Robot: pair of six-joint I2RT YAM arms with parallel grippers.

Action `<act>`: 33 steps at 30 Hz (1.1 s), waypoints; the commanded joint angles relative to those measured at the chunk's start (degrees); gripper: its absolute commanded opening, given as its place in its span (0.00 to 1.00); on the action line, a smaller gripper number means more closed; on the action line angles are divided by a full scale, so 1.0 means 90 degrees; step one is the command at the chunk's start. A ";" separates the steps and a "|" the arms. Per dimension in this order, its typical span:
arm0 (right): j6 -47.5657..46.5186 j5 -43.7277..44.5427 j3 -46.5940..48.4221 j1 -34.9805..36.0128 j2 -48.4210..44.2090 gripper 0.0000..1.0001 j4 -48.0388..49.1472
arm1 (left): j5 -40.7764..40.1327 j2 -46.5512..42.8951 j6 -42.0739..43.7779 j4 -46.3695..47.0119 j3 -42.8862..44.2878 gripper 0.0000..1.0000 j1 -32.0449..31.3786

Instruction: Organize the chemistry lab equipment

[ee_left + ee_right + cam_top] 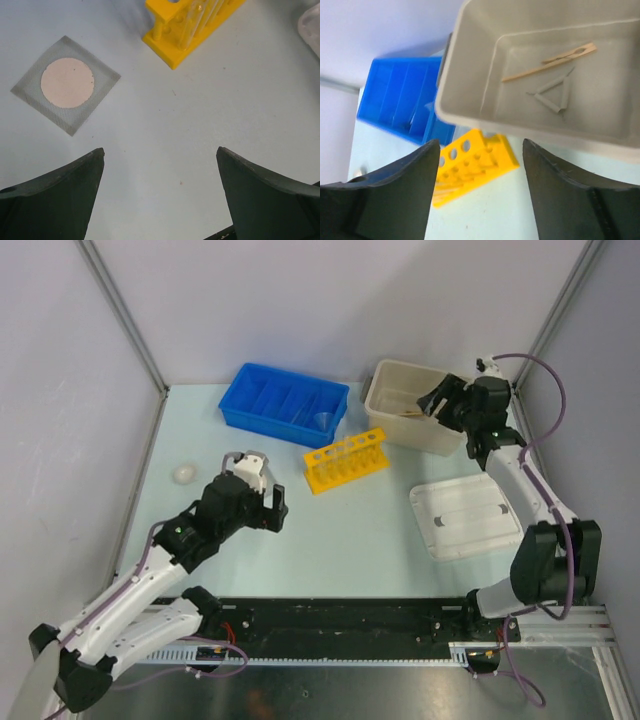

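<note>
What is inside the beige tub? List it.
A wooden clamp stick and a wire triangle lie on the floor of the beige tub. Its near wall hides a strip of that floor.

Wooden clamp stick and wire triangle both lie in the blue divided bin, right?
Not quite. The wooden clamp stick and wire triangle both lie in the beige tub, not the blue divided bin. The right wrist view shows them on the tub's floor.
</note>
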 commanded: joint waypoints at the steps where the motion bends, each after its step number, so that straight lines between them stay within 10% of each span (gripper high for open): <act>1: -0.1060 0.0029 0.0259 0.0611 -0.0743 0.78 -0.1126 | -0.0219 0.0356 -0.0391 0.0034 0.0123 0.99 0.0084; 5: -0.1182 -0.0271 0.0035 0.1087 -0.1018 0.97 -0.1746 | 0.0295 0.0766 -0.0416 -0.0068 0.0280 0.99 0.0611; 14: -0.0565 -0.0938 -0.1294 0.1778 -0.1945 0.99 -0.1500 | 0.2197 0.2295 -0.0769 -0.0071 0.1062 0.97 0.3264; 33: -0.0411 -0.0275 -0.2064 0.2551 -0.2985 0.99 -0.1450 | 0.2132 0.6976 0.0001 -0.0064 0.4440 0.82 0.3983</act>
